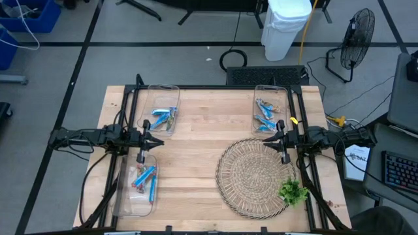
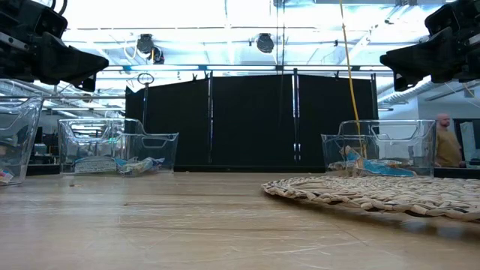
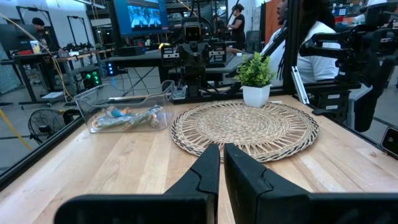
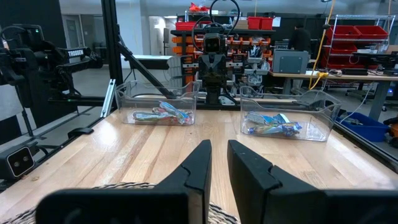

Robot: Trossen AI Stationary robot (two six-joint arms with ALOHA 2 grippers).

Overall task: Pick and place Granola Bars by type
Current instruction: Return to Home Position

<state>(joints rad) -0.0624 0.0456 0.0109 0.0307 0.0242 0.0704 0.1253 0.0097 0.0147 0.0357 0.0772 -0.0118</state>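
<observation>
The granola bars lie in three clear bins. The far-left bin (image 1: 163,108) holds blue and multicoloured bars (image 4: 273,124). The near-left bin (image 1: 140,184) holds mostly blue bars (image 1: 145,176). The far-right bin (image 1: 270,109) holds several more bars (image 3: 124,117). All the bars rest on the bin floors. My left gripper (image 1: 154,139) (image 3: 221,163) hovers between the two left bins, shut and empty. My right gripper (image 1: 269,137) (image 4: 219,160) hovers by the woven mat's far edge with only a narrow gap between its fingers, holding nothing.
A round woven mat (image 1: 255,177) covers the table's right near part. A small green potted plant (image 1: 294,191) stands at the mat's right near rim. Bare wood stretches across the table's middle (image 1: 196,150). People stand in the room beyond the table.
</observation>
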